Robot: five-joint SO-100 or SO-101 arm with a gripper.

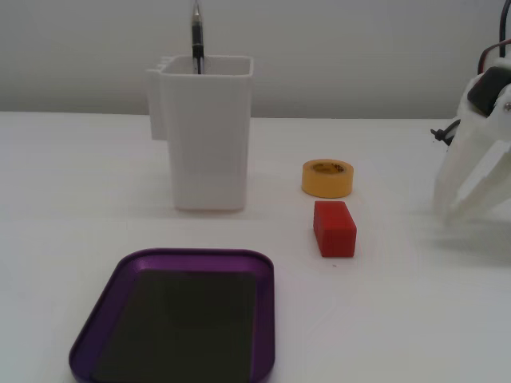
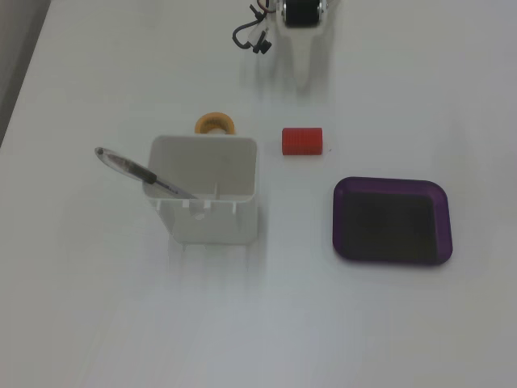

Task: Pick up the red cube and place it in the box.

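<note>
While the red cube [image 1: 334, 228] lies on the white bench [image 1: 415, 319] untouched, the hand [image 1: 449, 209] stands well off to its right in a fixed view, its white fingers pointing down near the bench surface. Those fingers are together, though they merge with the pale bench in both fixed views. In a fixed view from above, the hand [image 2: 300, 79] sits at the top edge, beyond the red cube [image 2: 302, 141]. Just behind the cube sits a yellow tape roll [image 1: 327, 177], close to it but apart. The box [image 1: 267, 319], a shallow purple tray with a dark floor, lies empty in front and to the left of the cube, apart from it. A tall white container [image 1: 207, 136] stands behind the box, with a pen [image 2: 141, 172] leaning inside it.
</note>
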